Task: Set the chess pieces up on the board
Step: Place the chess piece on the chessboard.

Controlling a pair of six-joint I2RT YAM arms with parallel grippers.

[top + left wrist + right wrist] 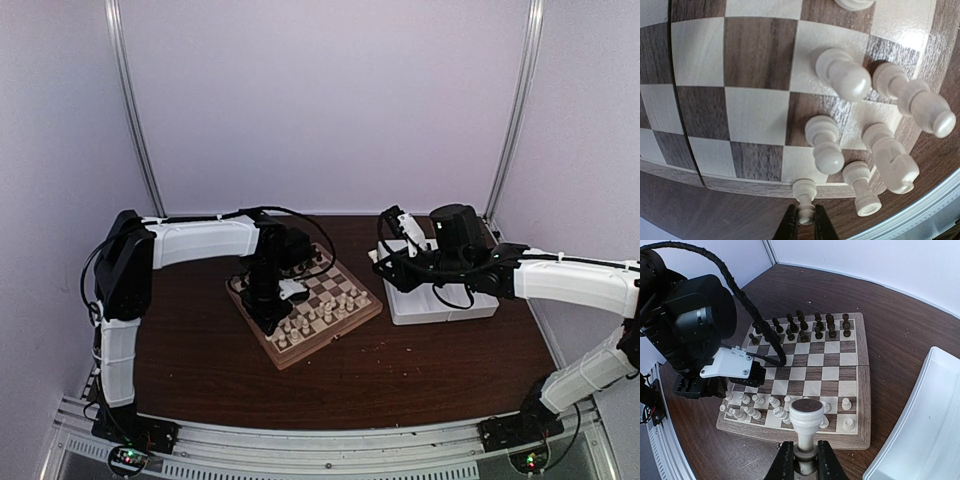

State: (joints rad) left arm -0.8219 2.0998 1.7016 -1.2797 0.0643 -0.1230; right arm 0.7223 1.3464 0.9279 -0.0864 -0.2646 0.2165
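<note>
The board (pixel 331 343) lies left of the table's middle, with cream-white chess pieces (pixel 771 402) along its near rows. My left gripper (pixel 806 223) is shut on the head of a small cream pawn (pixel 805 192), which is tilted with its base over the board's rim (pixel 740 185) at a corner. Close by stand other cream pieces, among them a rook (pixel 863 193) and a knight (pixel 893 161). My right gripper (pixel 805 460), hovering beside the board near the tray, is shut on a larger cream piece (pixel 806 415) whose round base faces the camera.
Dark brown-black pieces (pixel 805 327) fill the board's far rows. A white rectangular tray (pixel 440 305) sits right of the board, its wall (pixel 920 440) close to my right gripper. The left arm (pixel 695 325) hangs over the board's left corner.
</note>
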